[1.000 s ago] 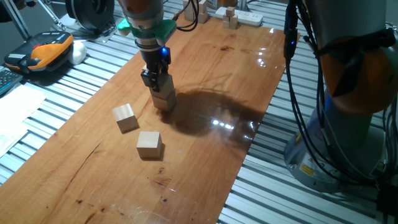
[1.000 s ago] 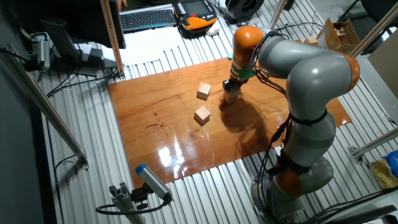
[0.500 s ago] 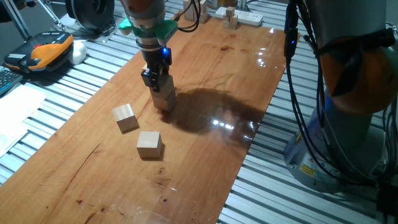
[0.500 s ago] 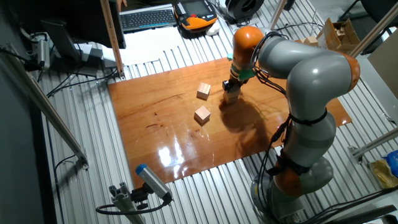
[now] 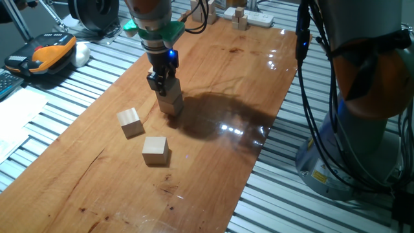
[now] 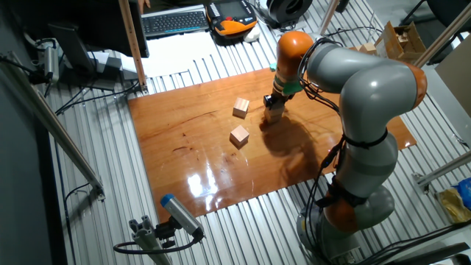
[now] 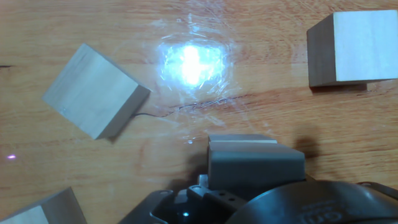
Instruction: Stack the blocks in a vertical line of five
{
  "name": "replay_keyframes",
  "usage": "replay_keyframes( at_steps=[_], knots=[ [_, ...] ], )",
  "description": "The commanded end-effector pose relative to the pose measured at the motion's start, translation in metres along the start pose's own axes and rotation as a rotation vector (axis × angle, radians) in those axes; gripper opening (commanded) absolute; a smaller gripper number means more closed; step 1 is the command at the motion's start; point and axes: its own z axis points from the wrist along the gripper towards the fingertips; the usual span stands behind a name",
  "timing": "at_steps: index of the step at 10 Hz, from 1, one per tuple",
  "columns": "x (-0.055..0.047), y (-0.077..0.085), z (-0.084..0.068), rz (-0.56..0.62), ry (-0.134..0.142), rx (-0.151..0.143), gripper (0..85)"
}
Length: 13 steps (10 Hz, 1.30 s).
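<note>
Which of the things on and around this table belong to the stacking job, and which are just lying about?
Job:
- pincer
- block under the pincer
- farther loose block
- nearer loose block

Lying about:
- cluster of small blocks far back
- orange handheld device
- keyboard

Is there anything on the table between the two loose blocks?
No. In one fixed view, only bare wooden tabletop lies between the farther loose block and the nearer one.

The pincer (image 5: 163, 87) hides the stack's top; one block (image 7: 37, 213) is cropped.
</note>
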Motion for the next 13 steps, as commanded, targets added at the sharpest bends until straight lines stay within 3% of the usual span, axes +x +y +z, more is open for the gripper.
replay_keyframes(
  at_steps=[1, 7, 8, 13],
  knots=[
    [-0.0002, -0.0002, -0.0001, -0.002, -0.001, 0.004, 34.0],
    [-0.0008, -0.0011, 0.0002, -0.006, -0.001, 0.007, 34.0],
    [-0.0008, -0.0010, 0.0003, -0.006, -0.001, 0.007, 17.0],
    [-0.0011, -0.0006, 0.0014, -0.013, 0.001, -0.009, 17.0]
  ],
)
